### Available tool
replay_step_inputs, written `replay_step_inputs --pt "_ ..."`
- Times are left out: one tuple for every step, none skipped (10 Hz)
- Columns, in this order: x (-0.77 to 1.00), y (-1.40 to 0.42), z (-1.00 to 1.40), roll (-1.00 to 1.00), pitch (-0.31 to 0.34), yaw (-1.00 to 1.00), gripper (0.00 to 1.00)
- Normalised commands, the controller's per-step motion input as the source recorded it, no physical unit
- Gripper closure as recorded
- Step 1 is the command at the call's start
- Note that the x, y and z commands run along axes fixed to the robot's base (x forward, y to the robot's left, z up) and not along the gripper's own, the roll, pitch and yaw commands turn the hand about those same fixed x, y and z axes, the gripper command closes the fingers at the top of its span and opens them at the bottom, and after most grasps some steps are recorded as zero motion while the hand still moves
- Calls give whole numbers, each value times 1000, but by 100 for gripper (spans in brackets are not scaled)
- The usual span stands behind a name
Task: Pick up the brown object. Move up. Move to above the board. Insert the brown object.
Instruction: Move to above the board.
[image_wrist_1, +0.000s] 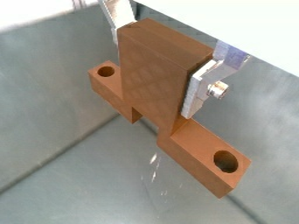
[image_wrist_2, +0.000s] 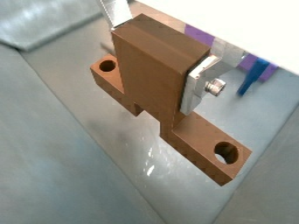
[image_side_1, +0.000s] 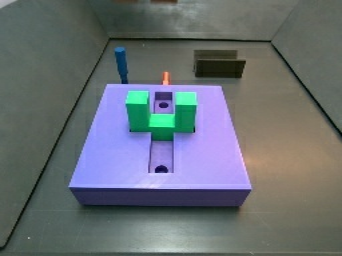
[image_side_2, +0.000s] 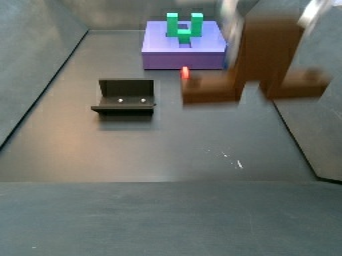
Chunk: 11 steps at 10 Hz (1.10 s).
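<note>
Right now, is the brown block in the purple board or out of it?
Out. The claw holds the brown block up over bare floor; the purple board has none in its groove.

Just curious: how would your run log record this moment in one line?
gripper: shut on brown object | lifted off floor | board: not yet reached

Even flat lighting, wrist views bright and sharp, small glare streaks on floor (image_wrist_1: 152, 166), gripper (image_side_2: 274, 12) and brown object (image_side_2: 261, 65) blurred close up, side views dimmer
</note>
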Motion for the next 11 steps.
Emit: replay_step_inputs --pt "47 13 1400 -14 63 4 100" --pt "44 6 799 -2 91 -1 100" --pt "26 -3 391 6 93 2 100" --pt "220 -1400 139 -63 80 -260 100" --pt "214 -1400 123 -58 68 -250 100" --pt "208 -1400 123 -11 24 -106 100" --pt "204 -1400 124 -42 7 -79 100" --pt "206 -1400 128 -13 15 -31 100" --pt "207 -1400 128 -5 16 -13 100" --pt "210 -1400 139 -8 36 -4 100" --pt "213 -1400 142 -17 49 1 100"
